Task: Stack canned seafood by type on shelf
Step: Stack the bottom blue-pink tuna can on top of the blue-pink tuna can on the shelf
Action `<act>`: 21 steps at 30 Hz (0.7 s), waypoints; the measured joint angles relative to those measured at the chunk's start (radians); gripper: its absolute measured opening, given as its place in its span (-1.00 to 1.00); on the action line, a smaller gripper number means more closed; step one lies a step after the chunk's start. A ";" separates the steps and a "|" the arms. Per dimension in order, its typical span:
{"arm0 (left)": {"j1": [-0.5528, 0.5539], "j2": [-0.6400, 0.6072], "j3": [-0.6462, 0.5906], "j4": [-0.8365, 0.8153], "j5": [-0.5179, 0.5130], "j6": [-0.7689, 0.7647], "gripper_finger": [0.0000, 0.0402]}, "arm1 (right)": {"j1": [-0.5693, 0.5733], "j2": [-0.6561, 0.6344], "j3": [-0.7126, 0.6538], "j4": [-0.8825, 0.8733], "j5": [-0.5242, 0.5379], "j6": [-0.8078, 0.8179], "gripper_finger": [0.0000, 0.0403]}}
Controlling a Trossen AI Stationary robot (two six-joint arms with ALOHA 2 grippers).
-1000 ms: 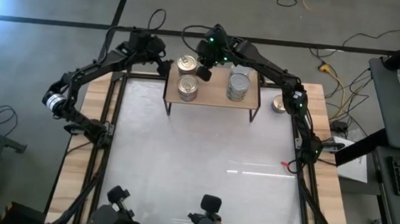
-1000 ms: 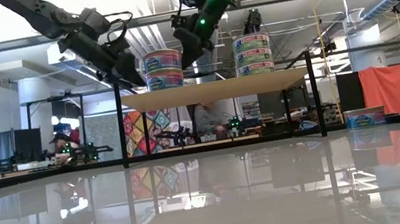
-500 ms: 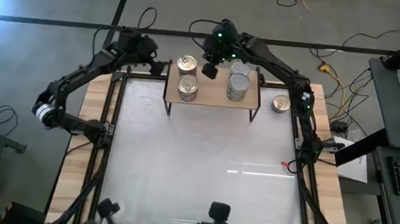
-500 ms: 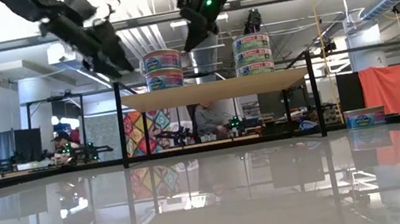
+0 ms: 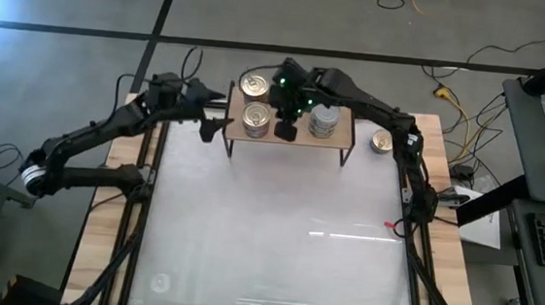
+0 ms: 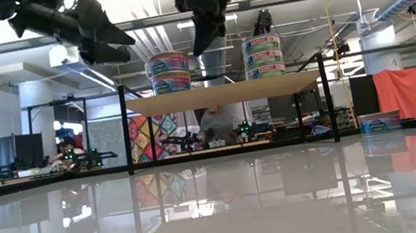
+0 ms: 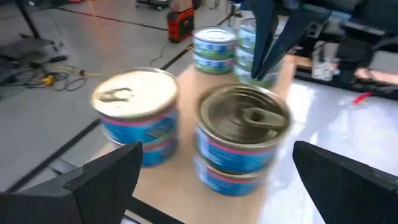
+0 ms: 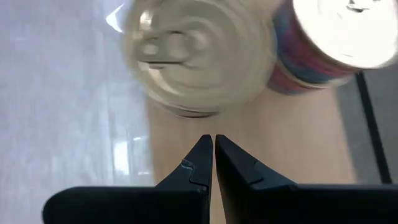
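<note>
Glossy white tabletop (image 5: 275, 240) is carrying a pale wooden shelf (image 5: 288, 136) with round metal tins (image 5: 256, 120). Right gripper (image 5: 287, 130) is hovering pinched together, empty; left gripper (image 5: 208, 128) is gaping, empty.

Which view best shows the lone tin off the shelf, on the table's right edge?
The high view: the lone tin sits clear, lid up, right of the shelf. The low view shows only its side label. Neither wrist view shows it.

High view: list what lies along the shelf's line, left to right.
Left hand → gold-lidded tin stacks → right hand → silver-lidded tin stack → lone tin on the table, off the shelf.
</note>
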 joint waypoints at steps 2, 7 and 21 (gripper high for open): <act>-0.025 -0.026 -0.039 0.022 -0.004 -0.037 0.98 | 0.017 0.005 0.000 -0.007 -0.003 0.015 -0.94; -0.090 -0.061 -0.119 0.046 -0.009 -0.099 0.98 | 0.036 0.028 0.000 -0.022 -0.008 0.059 -0.94; -0.221 -0.087 -0.209 0.107 -0.106 -0.160 0.98 | 0.044 0.096 -0.002 -0.019 -0.052 0.143 -0.94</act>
